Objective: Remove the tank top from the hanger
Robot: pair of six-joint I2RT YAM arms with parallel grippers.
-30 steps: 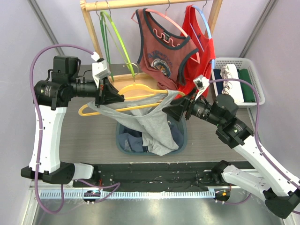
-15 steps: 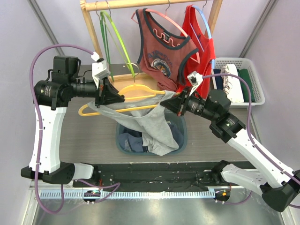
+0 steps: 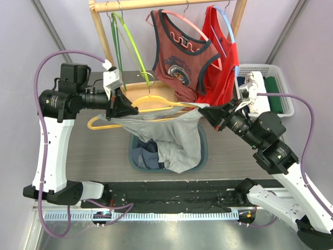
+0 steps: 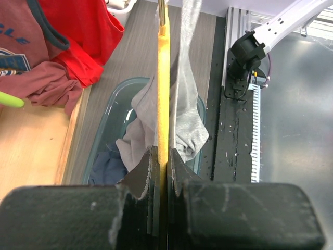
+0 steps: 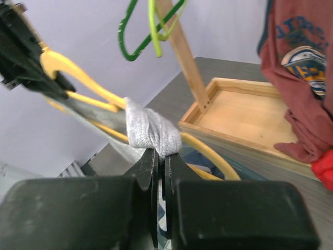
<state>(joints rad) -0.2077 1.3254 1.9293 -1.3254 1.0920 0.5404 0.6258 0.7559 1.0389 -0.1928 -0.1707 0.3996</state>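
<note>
I have the left gripper (image 3: 125, 108) at 9 o'clock of the scene, its fingers pressed tight on the yellow hanger (image 3: 152, 103). In the left wrist view the yellow bar runs straight out from between them toward 12 o'clock.

The grey tank top (image 3: 174, 136) is on that hanger, with one strap bunched in a wad around the hanger's arm at the 3 o'clock end. Its body sags toward 6 o'clock into the dark tub (image 3: 206, 151).

My right gripper (image 3: 204, 112) reaches in from 4 o'clock. Its fingers are closed together, pinching that grey wad from below, just beside the yellow arm.

At 12 o'clock a maroon top (image 3: 179, 52) hangs on the wooden rack (image 3: 156, 4).
</note>
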